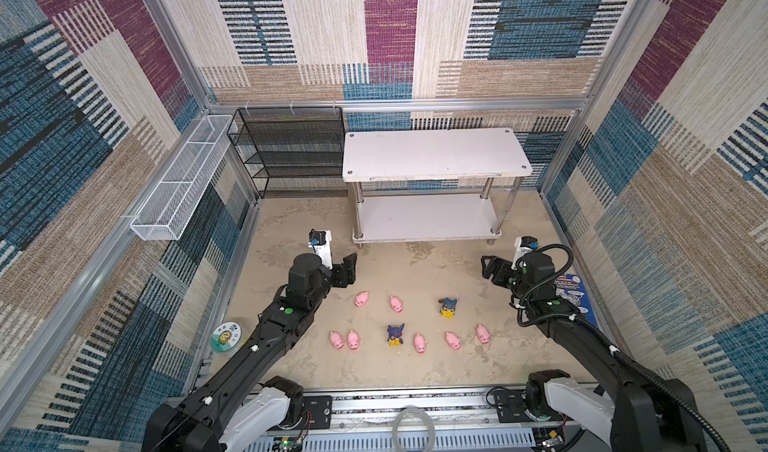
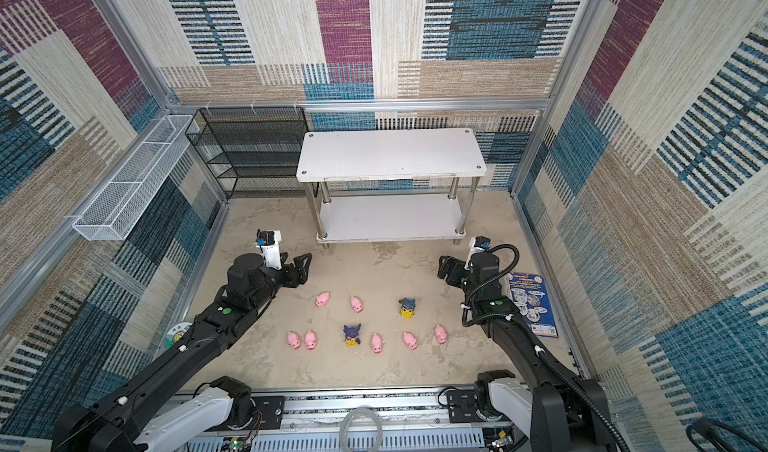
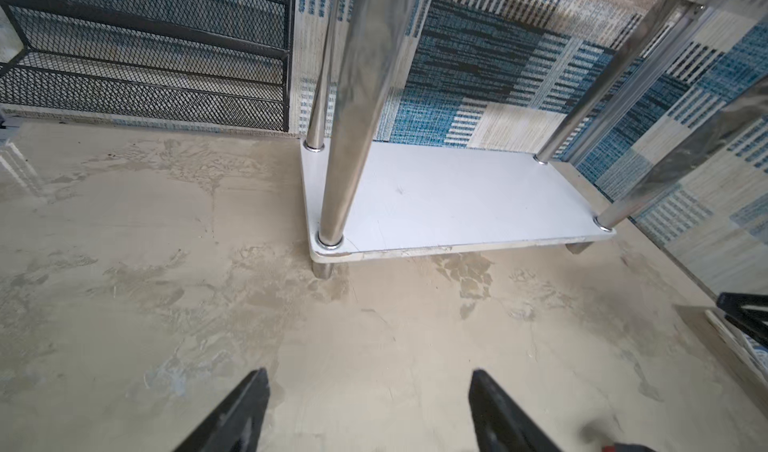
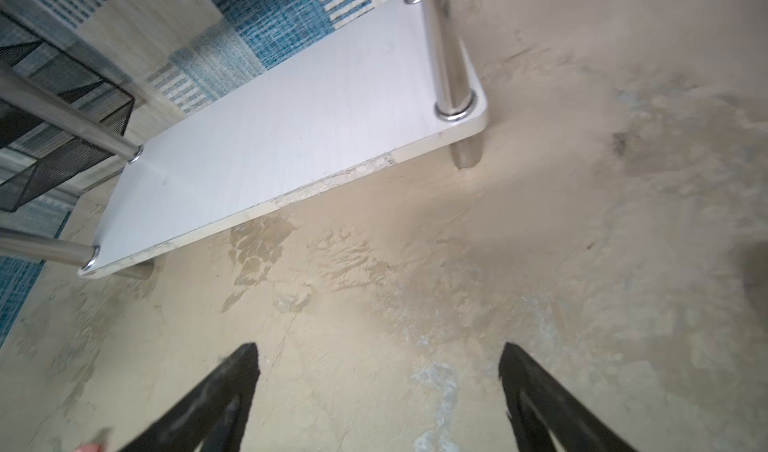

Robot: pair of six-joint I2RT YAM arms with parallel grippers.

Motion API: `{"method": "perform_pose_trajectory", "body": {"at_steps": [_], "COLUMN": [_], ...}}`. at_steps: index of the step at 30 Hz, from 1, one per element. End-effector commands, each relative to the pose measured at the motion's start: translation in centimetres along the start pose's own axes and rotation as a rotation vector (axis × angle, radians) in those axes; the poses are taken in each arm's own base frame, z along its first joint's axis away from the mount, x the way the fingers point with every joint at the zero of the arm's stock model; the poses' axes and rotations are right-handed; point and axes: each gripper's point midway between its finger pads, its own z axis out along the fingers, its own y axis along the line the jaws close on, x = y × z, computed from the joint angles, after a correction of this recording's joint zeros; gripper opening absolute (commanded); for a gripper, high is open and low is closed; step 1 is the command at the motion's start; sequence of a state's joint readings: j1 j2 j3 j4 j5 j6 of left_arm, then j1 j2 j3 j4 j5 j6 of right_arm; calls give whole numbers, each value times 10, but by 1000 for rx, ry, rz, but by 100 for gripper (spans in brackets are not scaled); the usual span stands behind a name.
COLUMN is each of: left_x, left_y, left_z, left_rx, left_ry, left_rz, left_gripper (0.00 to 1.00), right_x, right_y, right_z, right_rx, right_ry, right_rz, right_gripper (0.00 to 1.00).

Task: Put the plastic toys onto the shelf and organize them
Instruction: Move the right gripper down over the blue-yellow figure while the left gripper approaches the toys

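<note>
Bright, even light, soft shadows; both top views bow at the edges; chrome glints on the shelf [image 3: 457,205].

No wording is legible. The jar lid [image 1: 224,338] bears a cartoon figure and a few characters, too small to read. The blue leaflet [image 2: 533,304] carries fine print, round pictures and what looks like a QR code.

Beige floor [image 1: 415,271], pigs [image 1: 362,299], hooded figurines [image 1: 395,334], shelf [image 1: 436,153]
</note>
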State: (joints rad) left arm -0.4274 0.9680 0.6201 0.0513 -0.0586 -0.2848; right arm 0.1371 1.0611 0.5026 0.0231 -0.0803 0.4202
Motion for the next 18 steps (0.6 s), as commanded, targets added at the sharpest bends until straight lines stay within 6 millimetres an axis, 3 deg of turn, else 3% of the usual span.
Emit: {"method": "perform_pose_trajectory", "body": {"at_steps": [1,11,18], "left_x": [14,47,56], "left_y": [-4,-42,-56], "left_z": [-9,-32,-43], "left_rx": [-37,-21,-83], "left_ry": [70,173,208], "left_rz": [22,140,304], "left_gripper": [81,82,82], "right_x": [9,48,71], "right_y": [16,81,94], "right_z": [2,-5,-27], "right_rx": [-42,-114,-114], "right_ry": [53,144,154], "right_rz": [-34,-166,-195], "right_gripper": [92,94,94]}}
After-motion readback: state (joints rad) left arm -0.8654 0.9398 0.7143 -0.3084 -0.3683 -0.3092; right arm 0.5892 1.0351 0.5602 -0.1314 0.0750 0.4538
